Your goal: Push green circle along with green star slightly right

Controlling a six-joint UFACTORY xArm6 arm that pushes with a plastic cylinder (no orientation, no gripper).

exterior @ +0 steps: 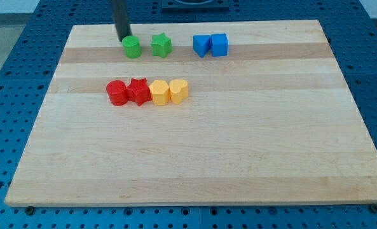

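Your green circle (132, 46) sits right at my tip (123, 37), toward the view's right. Green star (161, 44) is just beyond it, apart. No fingers here, just a rod holding nothing.

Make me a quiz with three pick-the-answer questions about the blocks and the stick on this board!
1. Where is my tip?
A. Just off the upper left of the green circle
B. Beside the yellow blocks
C. At the board's bottom edge

2. How many blocks are on the board?
A. Six
B. Eight
C. Ten

3. How do the green circle and the green star stand?
A. Stacked
B. Pressed together
C. Side by side with a gap

Answers:
1. A: the rod ends at the circle's upper left edge.
2. B: two green, two blue, two red, two yellow.
3. C: bare wood shows between them.
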